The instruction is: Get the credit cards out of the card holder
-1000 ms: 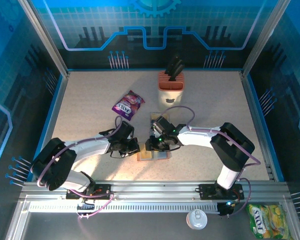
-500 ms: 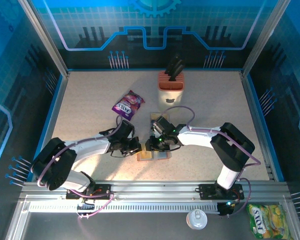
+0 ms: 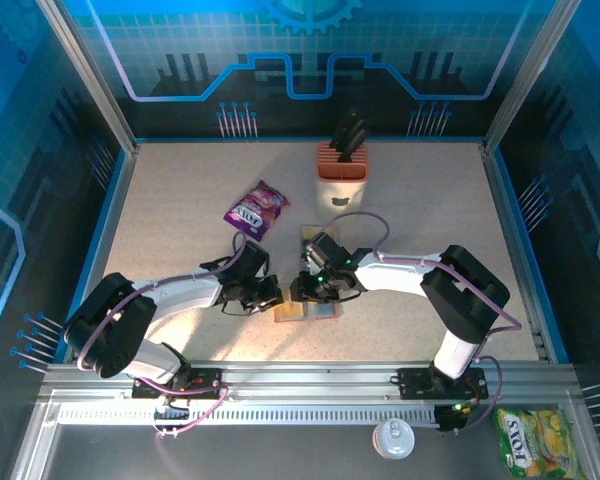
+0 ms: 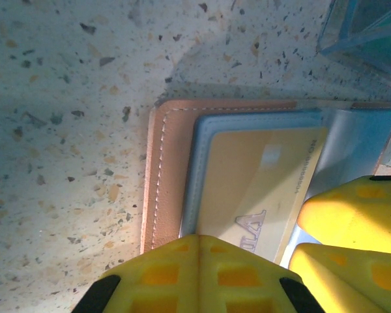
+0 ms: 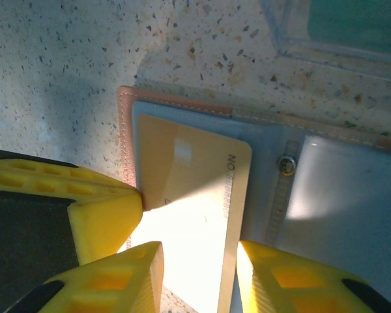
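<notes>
The card holder (image 3: pixel 323 311) lies open on the table, with a brown stitched rim (image 4: pixel 164 176) and grey-blue pockets (image 5: pixel 267 176). A tan credit card (image 5: pixel 195 182) sticks partway out of one pocket, past the holder's edge. My right gripper (image 5: pixel 199 264) has a finger against each long edge of that card (image 4: pixel 254 176) and is part open. My left gripper (image 4: pixel 199 240) is shut on something thin, its tip down at the holder's rim beside the card. In the top view the left gripper (image 3: pixel 276 296) and the right gripper (image 3: pixel 312 293) meet over the holder.
A clear sleeve (image 3: pixel 313 238) with a teal card inside lies just beyond the holder. A purple snack packet (image 3: pixel 257 209) and a cream-and-orange knife block (image 3: pixel 341 172) sit farther back. A yellow-green packet (image 3: pixel 536 440) and a white lid (image 3: pixel 393 437) lie off the table by the bases.
The left arm has edged slightly toward the holder. The right gripper and the card have kept their places.
</notes>
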You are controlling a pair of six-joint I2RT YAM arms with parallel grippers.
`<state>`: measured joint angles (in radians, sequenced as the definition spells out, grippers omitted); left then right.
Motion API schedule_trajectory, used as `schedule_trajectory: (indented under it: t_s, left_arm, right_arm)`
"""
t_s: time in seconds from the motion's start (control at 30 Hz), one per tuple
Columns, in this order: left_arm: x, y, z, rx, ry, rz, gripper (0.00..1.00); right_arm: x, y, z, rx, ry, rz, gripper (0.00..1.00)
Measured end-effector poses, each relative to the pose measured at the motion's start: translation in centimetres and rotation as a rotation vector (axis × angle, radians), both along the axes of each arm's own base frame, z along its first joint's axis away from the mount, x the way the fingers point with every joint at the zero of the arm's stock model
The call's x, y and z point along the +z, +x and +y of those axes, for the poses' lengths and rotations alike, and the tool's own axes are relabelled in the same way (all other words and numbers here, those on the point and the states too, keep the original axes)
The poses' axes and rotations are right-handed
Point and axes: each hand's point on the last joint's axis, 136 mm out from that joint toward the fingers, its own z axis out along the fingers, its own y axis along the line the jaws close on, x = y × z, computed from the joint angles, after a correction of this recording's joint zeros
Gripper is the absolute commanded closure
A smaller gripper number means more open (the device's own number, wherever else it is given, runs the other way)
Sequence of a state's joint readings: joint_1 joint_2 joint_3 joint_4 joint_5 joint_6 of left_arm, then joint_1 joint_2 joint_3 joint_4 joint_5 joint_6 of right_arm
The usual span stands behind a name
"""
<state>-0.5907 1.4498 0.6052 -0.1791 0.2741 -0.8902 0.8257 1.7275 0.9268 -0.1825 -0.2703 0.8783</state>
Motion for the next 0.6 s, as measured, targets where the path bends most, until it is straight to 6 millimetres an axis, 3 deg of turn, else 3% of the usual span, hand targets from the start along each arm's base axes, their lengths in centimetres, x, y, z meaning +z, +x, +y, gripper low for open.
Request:
schedule_trajectory:
  t_s: [0.4, 0.6]
  left_arm:
    - [0.71, 0.11, 0.42, 0.012, 0.010, -0.023, 1.00]
    - [-0.08, -0.45, 0.79, 0.012, 0.022, -0.006, 1.00]
  right_arm:
    - [0.02, 0.02, 0.02, 0.000, 0.001, -0.001, 0.64]
    - [0.10, 0.04, 0.03, 0.000, 0.003, -0.003, 0.64]
